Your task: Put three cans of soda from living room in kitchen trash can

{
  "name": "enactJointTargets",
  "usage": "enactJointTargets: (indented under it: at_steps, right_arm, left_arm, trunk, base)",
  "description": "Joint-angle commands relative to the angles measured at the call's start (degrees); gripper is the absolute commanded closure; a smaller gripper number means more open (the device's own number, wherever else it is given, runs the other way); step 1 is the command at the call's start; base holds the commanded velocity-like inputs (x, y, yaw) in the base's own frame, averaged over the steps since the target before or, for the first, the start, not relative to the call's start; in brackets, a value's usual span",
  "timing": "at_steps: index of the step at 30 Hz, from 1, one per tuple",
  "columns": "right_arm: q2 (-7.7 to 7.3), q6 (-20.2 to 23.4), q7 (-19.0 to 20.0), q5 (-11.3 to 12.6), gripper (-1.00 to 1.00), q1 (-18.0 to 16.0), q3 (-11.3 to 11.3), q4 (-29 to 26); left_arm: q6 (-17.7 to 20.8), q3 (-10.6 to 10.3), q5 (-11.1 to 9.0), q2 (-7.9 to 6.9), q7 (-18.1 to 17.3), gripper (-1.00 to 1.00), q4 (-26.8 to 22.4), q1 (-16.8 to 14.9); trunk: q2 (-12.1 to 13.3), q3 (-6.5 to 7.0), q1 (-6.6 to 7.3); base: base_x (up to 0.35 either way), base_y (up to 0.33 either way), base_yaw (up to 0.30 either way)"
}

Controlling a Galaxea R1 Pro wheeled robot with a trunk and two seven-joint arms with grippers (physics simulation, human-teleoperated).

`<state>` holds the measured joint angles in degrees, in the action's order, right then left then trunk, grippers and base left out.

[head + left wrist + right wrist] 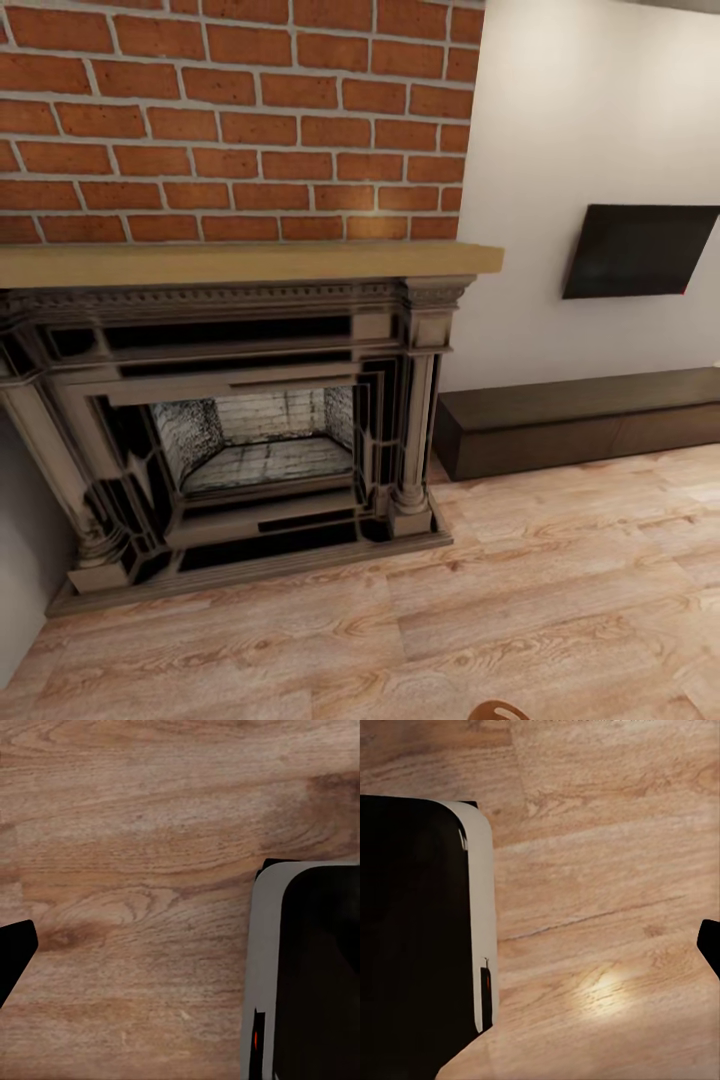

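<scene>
Below each wrist camera lies wood floor (pixel 135 832), and how far either end effector is opened cannot be told — from the left wrist, one dark fingertip (pixel 13 956) pokes in at the frame's edge, and from the right wrist a dark fingertip (pixel 711 945) does the same. Neither fingertip touches anything visible, and no can is seen between them. Beside each arm sits the robot's base (pixel 264 967), a light-grey rounded shell around a black panel, with a small red mark on its edge; the right wrist camera shows its other flank (pixel 480 907), resting on the pale planks.

Farther out, the head camera looks into the living room. A dark carved fireplace (pixel 240 430) stands at the left, its grey stone firebox open, under a light wooden mantel (pixel 250 262). Above it rises the red-brick chimney (pixel 230 110). To the right, on a white wall (pixel 590 110), hangs a black TV (pixel 640 250), and below it a long dark low cabinet (pixel 580 420) rests on the floor, just beside the fireplace. At the near edge of the floor a small orange-brown rounded shape (pixel 497 711) pokes in — too little shows to name it.
</scene>
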<state>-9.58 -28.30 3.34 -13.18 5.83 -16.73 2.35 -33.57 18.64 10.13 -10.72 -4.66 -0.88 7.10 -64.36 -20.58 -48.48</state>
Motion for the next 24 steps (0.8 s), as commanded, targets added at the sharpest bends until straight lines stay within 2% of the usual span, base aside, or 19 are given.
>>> enactJointTargets:
  at_steps: [1,24]
  right_arm:
    - [0.0,0.0,0.0,0.0,-1.0,0.01,0.01,0.0]
    - [0.45,0.04,0.0,0.0,-1.0,0.01,-0.04,0.02]
  left_arm:
    - [0.0,0.0,0.0,0.0,0.0,-1.0,0.0,0.0]
    - [0.03,0.0,0.06,0.07,0.09,-1.0,0.05,0.02]
  trunk:
    - [0.42,0.19,0.23]
    - [9.64,4.32,5.28]
  base:
    - [0.0,0.0,0.0]
    - [0.0,0.0,0.0]
